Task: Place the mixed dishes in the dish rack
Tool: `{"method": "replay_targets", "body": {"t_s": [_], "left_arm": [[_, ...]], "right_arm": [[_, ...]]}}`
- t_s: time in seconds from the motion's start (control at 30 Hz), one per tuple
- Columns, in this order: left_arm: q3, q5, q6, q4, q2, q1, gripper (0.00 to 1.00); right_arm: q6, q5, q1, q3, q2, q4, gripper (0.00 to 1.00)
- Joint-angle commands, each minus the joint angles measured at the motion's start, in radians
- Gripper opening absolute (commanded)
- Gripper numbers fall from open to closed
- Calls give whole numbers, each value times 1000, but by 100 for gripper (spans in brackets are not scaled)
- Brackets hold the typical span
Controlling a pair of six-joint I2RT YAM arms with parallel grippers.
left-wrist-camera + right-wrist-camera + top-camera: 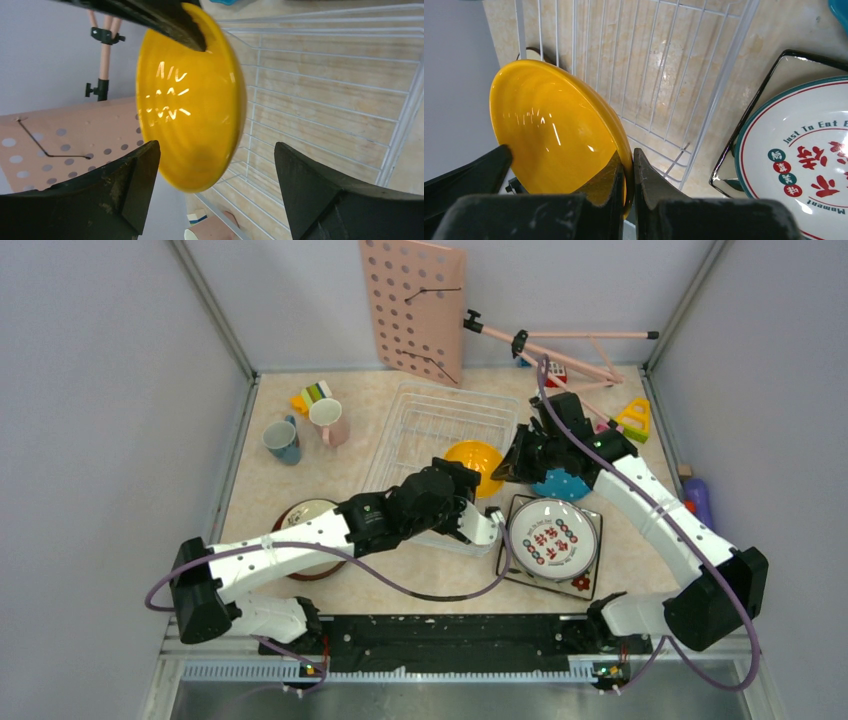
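Pinching only the thin rim of the yellow glazed bowl (559, 135), the right fingers (646, 182) are closed nearly together on it and carry the bowl tilted on edge above the right end of the white wire dish rack (430, 425), not resting on the wires as far as the views show. The left fingers (125, 185) are spread wide and hold nothing, with 1 on each side of the bowl's lower edge in the left wrist view; whether either touches it I cannot tell. The main risk, I judge, is that slim rim grip: a smooth, glossy bowl held by 1 small patch could swivel or slide out, dropping onto the wires and bouncing. Let go too early, it could tip over the rack's right wall onto the round white patterned plate (552, 537), which lies on the square black-rimmed plate (583, 582) on the desk just beside the rack. With 2 arms crowded around 1 bowl, a small move by the left fingers could knock the rim loose, or the wrists could bump each other
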Motion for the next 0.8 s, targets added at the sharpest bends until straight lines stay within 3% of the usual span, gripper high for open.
{"method": "replay_targets", "body": {"t_s": [0.0, 0.2, 0.27, 0.3, 0.43, 0.5, 0.73, 0.77], "left_arm": [[63, 20, 13, -81, 42, -9, 84], [84, 17, 12, -82, 84, -10, 41], [92, 25, 10, -96, 94, -9, 13], [93, 24, 9, -100, 97, -9, 0], [62, 30, -24, -61, 72, -11, 0], [34, 47, -49, -22, 42, -12, 0], [-19, 139, -207, 68, -67, -8, 0], [-33, 158, -234, 90, -86, -6, 0]], "right_arm": [[18, -26, 27, 70, 4, 50, 0], [6, -87, 40, 77, 2, 64, 0], [-2, -89, 41, 76, -7, 69, 1], [-6, -91, 39, 74, -10, 75, 10], [-19, -61, 35, 64, -25, 93, 62], [-12, -33, 20, 51, -42, 105, 78], [47, -61, -148, -57, -158, 226, 82], [57, -58, -169, -72, -183, 247, 89]]}}
